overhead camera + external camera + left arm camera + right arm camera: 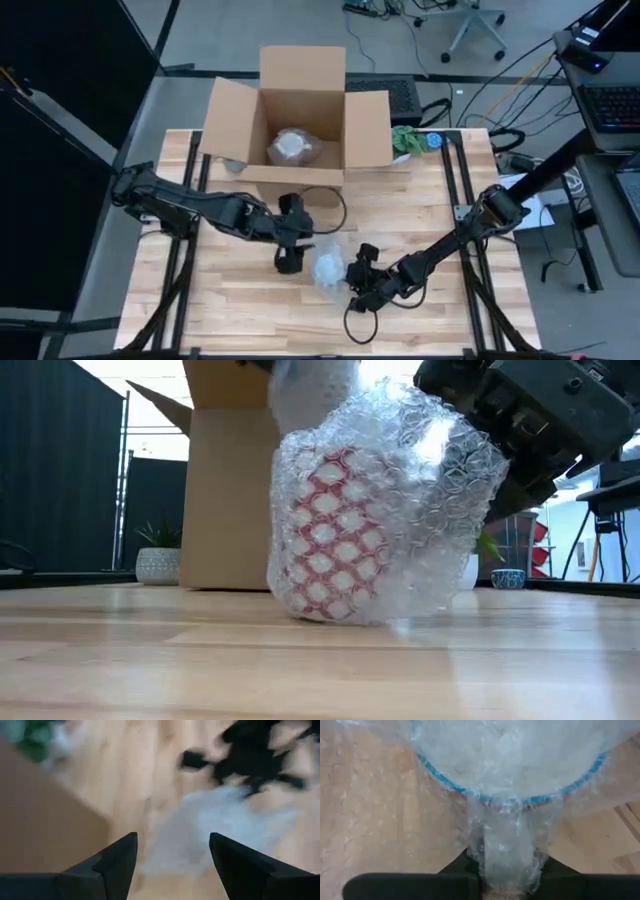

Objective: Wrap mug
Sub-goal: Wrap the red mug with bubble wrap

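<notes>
bubble wrap point(507, 855) pinched in right jaws, red-patterned mug point(335, 530) visible low

An open brown cardboard box point(303, 120) stands at the far edge of the pale wooden slatted table point(230, 300), with 1 bubble-wrapped bundle point(292, 147) inside. A small green-and-blue object point(412, 140) lies just beside the box's right flap. A white potted plant point(160, 555) shows on the table.

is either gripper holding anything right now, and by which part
The right gripper pinches a gathered tail of the bubble wrap around the mug. The left gripper is open, holding nothing.
</notes>
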Motion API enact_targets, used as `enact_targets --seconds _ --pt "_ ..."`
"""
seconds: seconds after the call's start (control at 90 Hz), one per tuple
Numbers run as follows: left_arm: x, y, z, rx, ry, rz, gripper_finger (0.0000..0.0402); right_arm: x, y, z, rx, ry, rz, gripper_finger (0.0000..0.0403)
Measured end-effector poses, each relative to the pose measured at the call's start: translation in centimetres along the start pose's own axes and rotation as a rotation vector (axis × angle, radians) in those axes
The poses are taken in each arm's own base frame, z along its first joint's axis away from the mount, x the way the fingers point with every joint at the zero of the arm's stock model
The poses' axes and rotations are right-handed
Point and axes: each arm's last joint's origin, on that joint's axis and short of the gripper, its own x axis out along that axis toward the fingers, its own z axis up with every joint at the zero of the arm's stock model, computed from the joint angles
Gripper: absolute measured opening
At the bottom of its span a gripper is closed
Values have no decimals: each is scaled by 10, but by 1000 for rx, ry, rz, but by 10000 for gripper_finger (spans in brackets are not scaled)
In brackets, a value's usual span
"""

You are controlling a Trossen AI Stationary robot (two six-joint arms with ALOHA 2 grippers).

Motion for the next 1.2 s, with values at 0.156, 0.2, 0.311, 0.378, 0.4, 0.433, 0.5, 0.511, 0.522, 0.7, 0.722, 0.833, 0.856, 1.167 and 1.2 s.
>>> enact_targets --seconds 0.156,0.2,0.311,0.378,0.4,0.433,0.5,0.511,0.522,0.7,0.722,0.833,0.856,1.167,1.2 --pt "33 4 -22 13 105 68 238 0 0 0 0 0 1 45" --pt "43 6 -29 10 117 112 238 0 0 0 1 1 1 45" --pt "61 10 -41 -17 91 202 238 0 0 0 0 1 1 45" --pt "69 12 -45 -35 57 233 238 0 0 0 -1 2 2 45" --pt "72 13 -46 -45 41 238 238 0 0 0 -1 2 2 45" --pt "76 14 -46 -64 10 236 238 0 0 0 -2 2 2 45" --pt "84 16 -45 -104 -59 235 238 0 0 0 -2 2 2 45" --pt "85 17 -45 -110 -71 235 238 0 0 0 -2 2 2 45" --pt "86 17 -44 -117 -84 235 238 0 0 0 -2 2 2 45" --pt "96 9 -35 -87 -198 5 238 0 0 0 -2 1 2 45" --pt "98 7 -34 -83 -203 -37 238 0 0 0 -2 1 2 45" --pt "104 -3 -33 -71 -222 -189 238 0 0 0 -3 2 3 45" --pt "105 -5 -33 -68 -224 -204 238 0 0 0 -3 2 2 45" --pt "99 -39 -32 -25 -234 -213 238 0 0 0 -1 2 2 45" --pt "97 -42 -32 -7 -226 -177 238 0 0 0 0 2 2 45"
